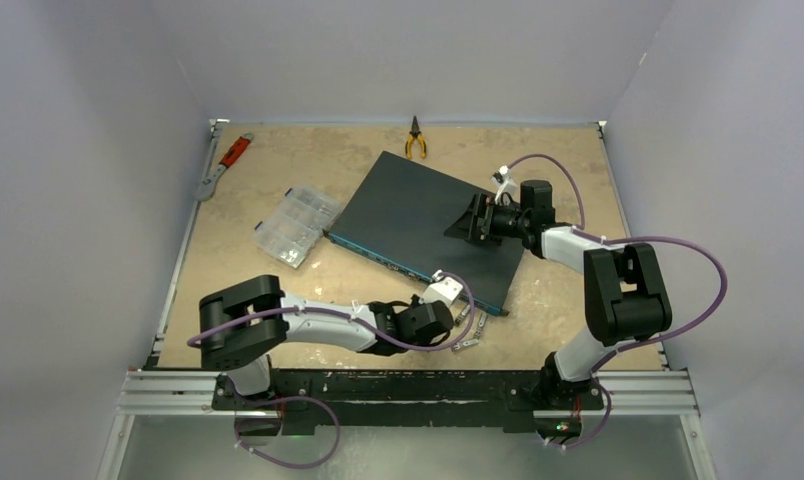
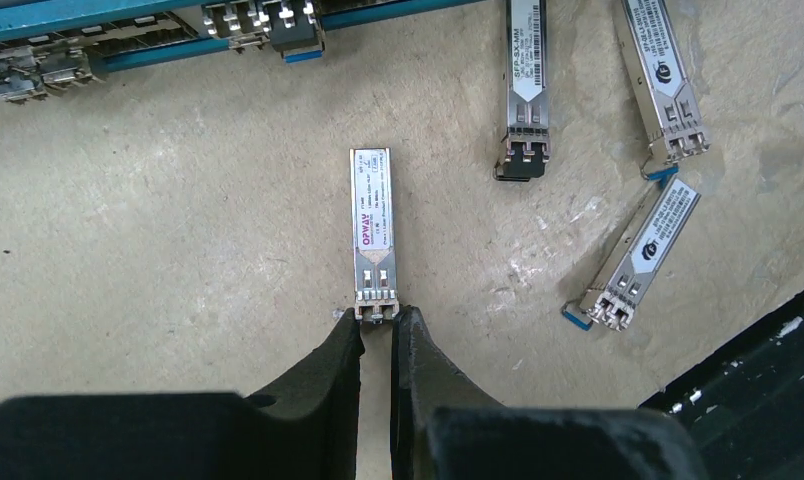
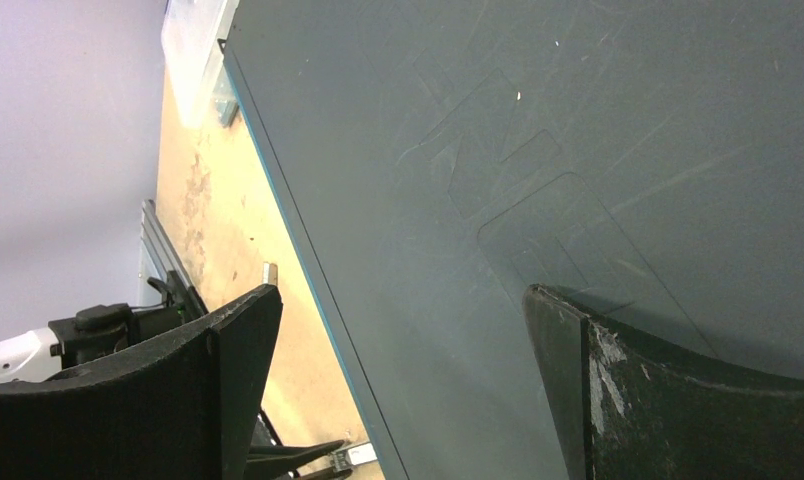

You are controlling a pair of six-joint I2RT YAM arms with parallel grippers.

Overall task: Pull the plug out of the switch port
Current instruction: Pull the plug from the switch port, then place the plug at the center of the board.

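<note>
The dark-teal switch [image 1: 418, 220] lies at an angle mid-table, its blue-edged port face [image 2: 128, 25] towards me. A silver plug [image 2: 371, 235] lies flat on the table, out of the ports and clear of that face. My left gripper [image 2: 378, 318] is closed on the plug's near end, with one fingertip on each side; in the top view the left gripper [image 1: 456, 300] sits in front of the port face, left of the switch's front right corner. My right gripper [image 3: 403, 290] is wide open and empty above the switch's top [image 3: 578, 150], near its right side [image 1: 475, 222].
Three more loose plugs [image 2: 526, 85] [image 2: 661, 80] [image 2: 633, 255] lie right of the held one. Other plugs [image 2: 268, 20] sit in the ports. A clear compartment box [image 1: 296, 225], a red wrench [image 1: 228, 160] and yellow pliers [image 1: 415, 140] lie further back. The black rail [image 2: 758, 390] is close by.
</note>
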